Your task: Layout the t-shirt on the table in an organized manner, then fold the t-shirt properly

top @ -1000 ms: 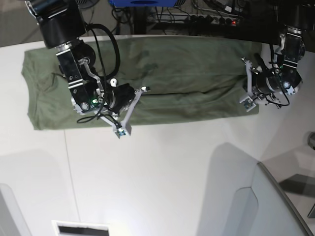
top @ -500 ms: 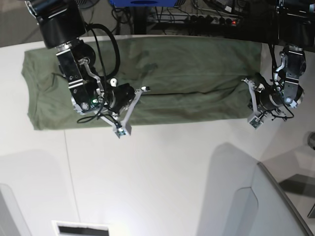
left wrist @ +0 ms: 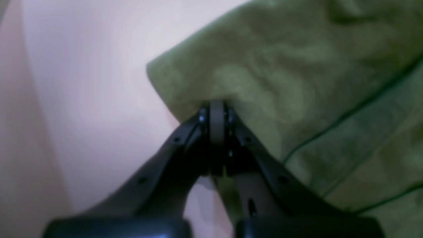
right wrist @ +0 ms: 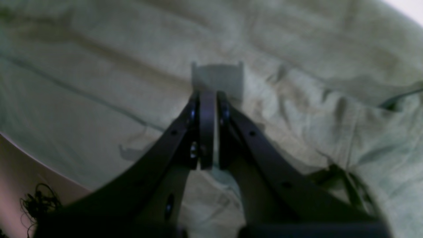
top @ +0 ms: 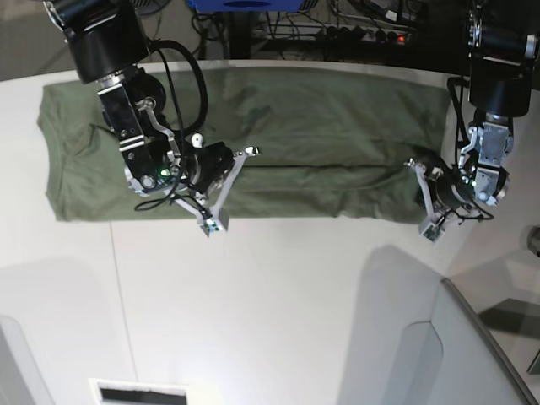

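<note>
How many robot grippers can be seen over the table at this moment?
2. The right gripper is above the t-shirt; the left gripper is at the shirt's near corner. None seems hidden.

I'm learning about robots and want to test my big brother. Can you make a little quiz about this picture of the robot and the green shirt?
1. True or false: the t-shirt lies crumpled in a ball on the table.
2. Which gripper pinches the shirt near a corner? A) left gripper B) right gripper C) neither
3. Fill in: the right gripper's jaws are ____, just above the cloth.

Key
1. False: it lies spread out as a long band.
2. A: the left wrist view shows its shut jaws clamped on the shirt's edge near a corner.
3. Shut, with nothing seen between them.
</note>
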You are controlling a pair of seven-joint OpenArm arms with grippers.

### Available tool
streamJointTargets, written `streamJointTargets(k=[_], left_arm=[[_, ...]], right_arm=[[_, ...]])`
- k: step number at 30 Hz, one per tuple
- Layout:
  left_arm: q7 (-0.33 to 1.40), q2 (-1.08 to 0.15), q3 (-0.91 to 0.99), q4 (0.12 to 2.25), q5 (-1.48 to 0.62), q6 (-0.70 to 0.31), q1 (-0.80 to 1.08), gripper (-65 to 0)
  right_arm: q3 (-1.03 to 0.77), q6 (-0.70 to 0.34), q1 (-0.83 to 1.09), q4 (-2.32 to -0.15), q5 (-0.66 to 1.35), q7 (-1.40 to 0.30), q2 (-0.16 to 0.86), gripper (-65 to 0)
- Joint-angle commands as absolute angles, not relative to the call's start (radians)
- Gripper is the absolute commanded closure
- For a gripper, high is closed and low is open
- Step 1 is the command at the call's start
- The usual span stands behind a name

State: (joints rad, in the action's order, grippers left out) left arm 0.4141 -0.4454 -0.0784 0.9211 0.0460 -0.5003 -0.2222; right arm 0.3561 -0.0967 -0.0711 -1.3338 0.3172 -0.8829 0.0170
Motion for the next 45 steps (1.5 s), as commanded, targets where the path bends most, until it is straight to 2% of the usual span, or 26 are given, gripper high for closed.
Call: streamJointTargets(k=[1,9,11,14,16,21,26,33,38,45], left_arm=[[0.409,-0.463,-0.074,0.931,0.044,-0.501,-0.24,0.0],[0.415,-0.466,-0.064,0.974,0.044,-0.503,-0.259,0.0],[0.417,-0.466,-0.061,0.981,0.038,-0.503,-0.262,0.0],[0.476,-0.464,-0.059,0.99,0.035,-0.504,-0.28,0.0],[0.499,-0.463,-0.059,0.997,0.035,-0.504,-0.286,0.0],[0.536,-0.463,-0.061,0.992,0.035,-0.515,-0.289,0.0],[0.588,-0.461,-0.061,0.997,0.035,-0.572,-0.289,0.0],[0.596,-0.461,-0.061,0.998,0.033,-0.578,-0.268,0.0],[0.613,-0.446,-0.059,1.067,0.033,-0.662,-0.24,0.0],[0.668,-0.39,-0.061,1.129,0.035,-0.671,-0.239,0.0]], right_arm=[[0.358,-0.102,-0.091,-1.351,0.328,-0.875,0.015,-1.5],[0.642,-0.11,-0.226,-1.369,0.331,-0.969,-0.012,-1.8],[0.671,-0.179,-0.269,-1.314,0.331,-0.964,-0.056,-2.0],[0.67,-0.374,-0.335,-1.165,0.331,-0.918,-0.122,-1.7],[0.67,-0.427,-0.371,-1.084,0.343,-0.857,-0.136,-1.7],[0.679,-0.427,-0.47,-0.903,0.602,-0.733,-0.139,-2.0],[0.679,-0.43,-0.536,-0.865,0.716,-0.68,-0.14,-2.3],[0.679,-0.43,-0.542,-0.843,0.733,-0.654,-0.14,-2.3],[0.682,-0.43,-0.53,-0.754,0.731,-0.638,-0.139,-2.0],[0.682,-0.427,-0.529,-0.677,0.73,-0.591,-0.134,-1.8]])
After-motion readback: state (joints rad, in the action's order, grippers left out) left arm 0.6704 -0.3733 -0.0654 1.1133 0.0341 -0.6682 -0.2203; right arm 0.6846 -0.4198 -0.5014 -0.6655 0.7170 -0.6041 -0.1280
